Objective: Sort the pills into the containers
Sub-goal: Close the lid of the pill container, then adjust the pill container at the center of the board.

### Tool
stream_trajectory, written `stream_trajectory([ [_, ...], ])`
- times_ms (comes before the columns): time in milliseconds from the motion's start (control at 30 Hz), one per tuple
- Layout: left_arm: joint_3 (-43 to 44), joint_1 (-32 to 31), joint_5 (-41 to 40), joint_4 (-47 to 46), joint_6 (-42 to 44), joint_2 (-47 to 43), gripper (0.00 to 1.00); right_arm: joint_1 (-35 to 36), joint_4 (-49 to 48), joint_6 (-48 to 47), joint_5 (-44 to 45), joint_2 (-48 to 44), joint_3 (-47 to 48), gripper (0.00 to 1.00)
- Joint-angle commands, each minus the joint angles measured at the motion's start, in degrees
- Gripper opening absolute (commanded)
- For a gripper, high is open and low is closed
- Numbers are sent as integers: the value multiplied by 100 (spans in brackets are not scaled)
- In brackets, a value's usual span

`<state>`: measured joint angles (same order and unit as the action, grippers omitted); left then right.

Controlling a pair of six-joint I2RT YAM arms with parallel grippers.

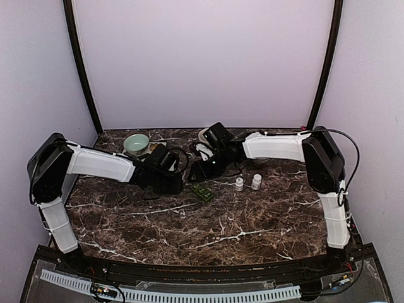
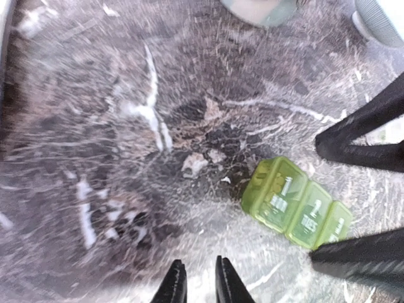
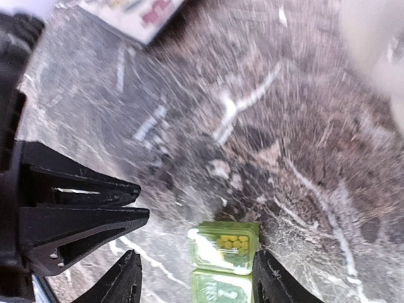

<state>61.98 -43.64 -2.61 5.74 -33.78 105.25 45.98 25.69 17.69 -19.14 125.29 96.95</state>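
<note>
Yellow pills (image 3: 232,242) (apparently) in green pill organizer (image 3: 214,260), right fingers (image 3: 123,285) spread, left fingers (image 2: 173,288) together.

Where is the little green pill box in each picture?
Top view: the translucent green plastic pill box sits near the middle of the picture.
Left wrist view: lower right.
Right wrist view: bottom centre, with yellow pills showing inside.
Shared landmark: the dark white-veined marble tabletop under it.

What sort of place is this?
Probably a robot test booth: plain walls close in a marble table, two arms are bolted at its near edge, and a pill box lies on it.
</note>
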Motion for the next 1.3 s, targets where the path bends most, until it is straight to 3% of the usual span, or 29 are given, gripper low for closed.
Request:
stream_trajectory([
  [0, -179, 15, -392, 360, 216, -690, 17, -45, -17, -45, 189, -444, 386, 60],
  [200, -542, 21, -790, 54, 599, -1366, 19, -47, 188, -187, 603, -846, 244, 59],
  [333, -474, 73, -591, -252, 1017, -1201, 21, -1, 364, -306, 872, -1172, -168, 52],
  [400, -439, 104, -411, -439, 1132, -1029, 21, 44, 313, -304, 1003, -1357, -549, 43],
  [567, -376, 342, 94, -1013, 1157, -559, 19, 189, 219, -102, 1301, -1684, -1397, 10],
  [667, -211, 524, 445, -1290, 1156, -265, 17, 248, 101, 50, 1312, -1766, -1817, 1],
  [933, 371, 602, 1030, -1392, 1374, 411, 11, 350, -227, 269, 1132, -1639, -2250, 0],
  [1267, 509, 611, 1469, -1402, 1274, 701, 7, 380, -439, 386, 887, -1371, -2293, 0],
])
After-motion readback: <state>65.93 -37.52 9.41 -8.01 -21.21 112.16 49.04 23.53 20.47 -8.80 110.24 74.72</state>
